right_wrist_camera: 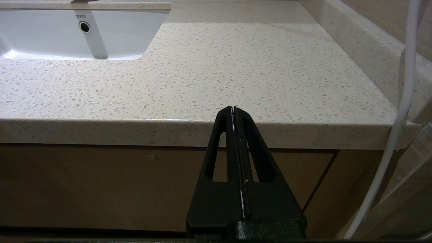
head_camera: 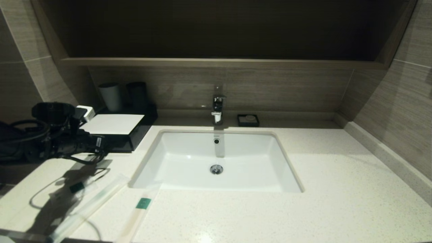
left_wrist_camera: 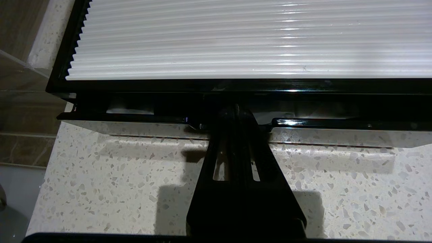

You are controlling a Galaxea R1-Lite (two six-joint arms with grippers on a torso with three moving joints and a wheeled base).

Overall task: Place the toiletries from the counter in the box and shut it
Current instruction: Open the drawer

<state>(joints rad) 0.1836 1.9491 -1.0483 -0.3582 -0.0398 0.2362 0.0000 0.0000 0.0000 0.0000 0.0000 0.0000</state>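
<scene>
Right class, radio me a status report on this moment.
Left gripper shut at the box drawer front. Right gripper shut, parked near counter edge. Packets on counter, unpacked.

I see the counter (head_camera: 337,189) carrying the box (head_camera: 114,130) back left, a soap dish (head_camera: 248,120) by the wall, and what look like three packets (head_camera: 91,202) front left.

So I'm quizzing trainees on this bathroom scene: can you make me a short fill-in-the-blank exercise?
1. The left gripper has its closed tips at the front of the black ____.
2. The packets lie on the ____, not in the box.
3. The right gripper is shut near the counter's ____ edge.

Missing words: box; counter; front
</scene>
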